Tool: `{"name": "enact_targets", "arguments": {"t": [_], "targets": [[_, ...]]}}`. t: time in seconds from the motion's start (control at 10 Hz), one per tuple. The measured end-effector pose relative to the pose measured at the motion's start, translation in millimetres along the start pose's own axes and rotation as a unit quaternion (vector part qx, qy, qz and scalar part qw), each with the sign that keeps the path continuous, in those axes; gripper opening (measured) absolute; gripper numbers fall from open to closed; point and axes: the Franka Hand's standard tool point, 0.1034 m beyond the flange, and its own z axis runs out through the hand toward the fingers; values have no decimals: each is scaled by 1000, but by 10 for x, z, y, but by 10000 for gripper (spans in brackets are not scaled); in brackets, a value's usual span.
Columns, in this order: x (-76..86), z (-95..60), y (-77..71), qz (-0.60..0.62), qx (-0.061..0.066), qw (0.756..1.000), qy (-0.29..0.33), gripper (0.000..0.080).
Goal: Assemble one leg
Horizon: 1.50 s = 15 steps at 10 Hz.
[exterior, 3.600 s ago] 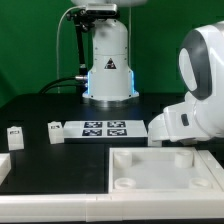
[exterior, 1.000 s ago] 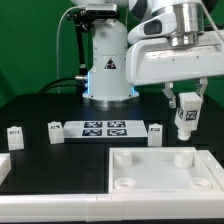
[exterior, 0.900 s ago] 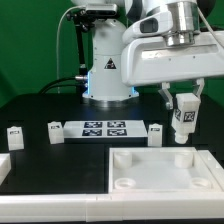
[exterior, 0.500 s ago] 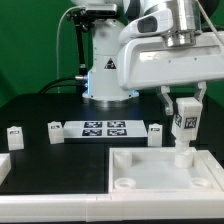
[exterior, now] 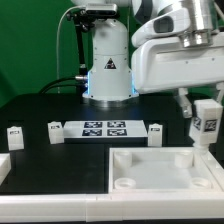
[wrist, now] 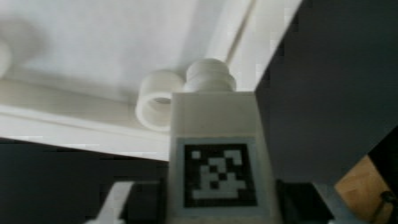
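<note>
My gripper (exterior: 203,110) is shut on a leg (exterior: 205,124), a small white post with a black-and-white tag, held upright just above the far right corner of the large white panel (exterior: 150,172). In the wrist view the held leg (wrist: 217,150) fills the middle, its peg end over the panel's rimmed edge (wrist: 107,70) beside a corner socket (wrist: 157,104). A finger (wrist: 121,200) shows at each side of the leg. Three more legs stand on the black table: one (exterior: 155,133) near the panel, two (exterior: 55,130) (exterior: 14,133) at the exterior view's left.
The marker board (exterior: 105,128) lies in the middle of the table before the robot base (exterior: 108,70). Another white part (exterior: 3,166) shows at the exterior view's left edge. My arm's white body (exterior: 180,55) hangs over the right half.
My gripper has moved toward the exterior view's right with the leg, from over the panel's far right socket to near its right edge. Long before, the gripper was out of sight.
</note>
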Motion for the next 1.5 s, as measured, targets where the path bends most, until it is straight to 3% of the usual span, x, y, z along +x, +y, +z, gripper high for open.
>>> {"name": "enact_targets", "arguments": {"t": [0.4,0.6,0.9,1.1,1.5], "targets": [[14,24,14,-1,1,1000,-7,291],[306,67,85,-4,3,1000,-9,292],[441,143,145,-7,3,1000,-2,292],[432,258,251,-11,3,1000,-5,291],[344,337,264,-9,4,1000,-11,292]]}}
